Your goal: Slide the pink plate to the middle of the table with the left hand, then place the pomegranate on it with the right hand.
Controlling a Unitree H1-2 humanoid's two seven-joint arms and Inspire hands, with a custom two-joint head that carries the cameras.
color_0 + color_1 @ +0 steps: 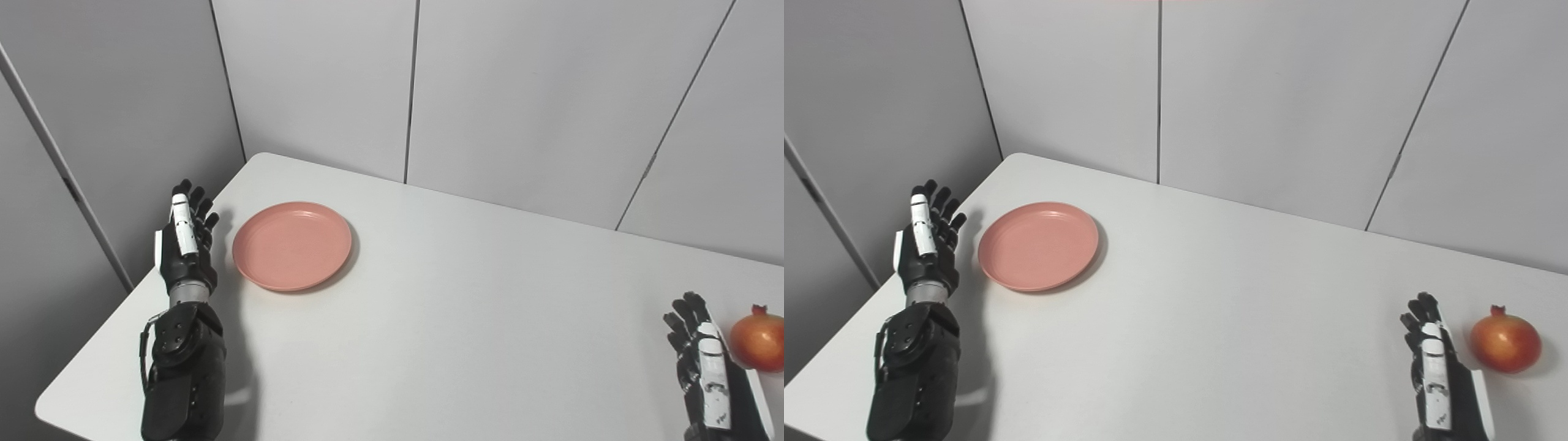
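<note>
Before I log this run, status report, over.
Left hand open, beside pink plate, not touching. Right hand open, next to pomegranate. Plate empty, at table's left end. Path clear.

My left hand (926, 242) hangs over the left edge of the white table (1213, 318), fingers straight and spread, holding nothing. The pink plate (1038, 245) sits just beside it, toward the far left corner, flat and bare, apart from my fingers. My right hand (1436, 361) is at the near right edge, fingers extended and apart, empty. The pomegranate (1505, 342) rests on the table just beside that hand, crown upward; there seems to be a narrow gap between them, though I cannot be sure.
</note>
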